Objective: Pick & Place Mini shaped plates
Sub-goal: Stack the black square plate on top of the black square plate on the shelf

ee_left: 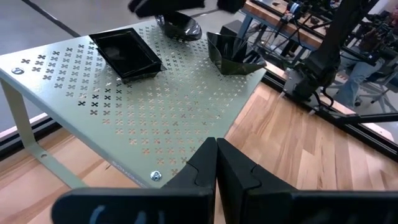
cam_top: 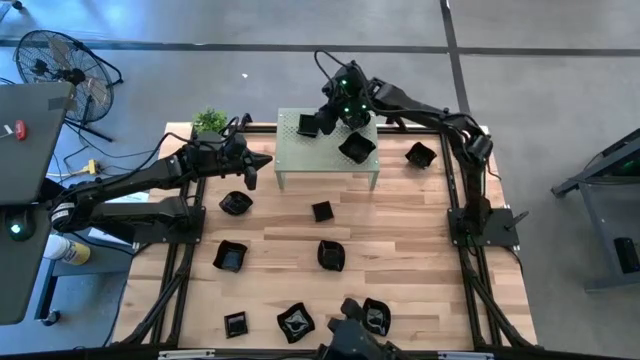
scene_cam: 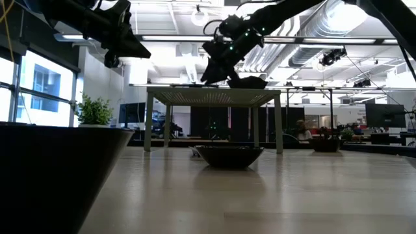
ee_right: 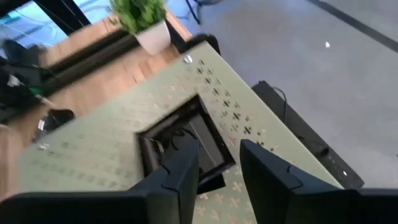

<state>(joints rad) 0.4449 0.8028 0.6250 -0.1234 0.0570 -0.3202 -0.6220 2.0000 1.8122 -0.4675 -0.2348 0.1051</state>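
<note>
Right gripper (ee_right: pixel 217 165): my fingers parted, empty, over the square dish (ee_right: pixel 183 146) on the stand (ee_right: pixel 261 118)
Left gripper (ee_left: pixel 216 163): my fingers closed, empty, beside the stand
Table (cam_top: pixel 400 250): more dishes scattered

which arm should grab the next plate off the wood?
Left, probably. Left gripper hangs shut right by a wavy plate; right gripper is open over the square plate on the perforated stand.

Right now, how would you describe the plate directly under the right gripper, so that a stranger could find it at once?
Find the pale green perforated stand at the back of the wooden table. Three mini shaped plates sit on top. The wanted one is the rectangular plate at the stand's back left, below the open right gripper. Its straight, flat-walled rim separates it from the wavy-edged plates beside it.
</note>
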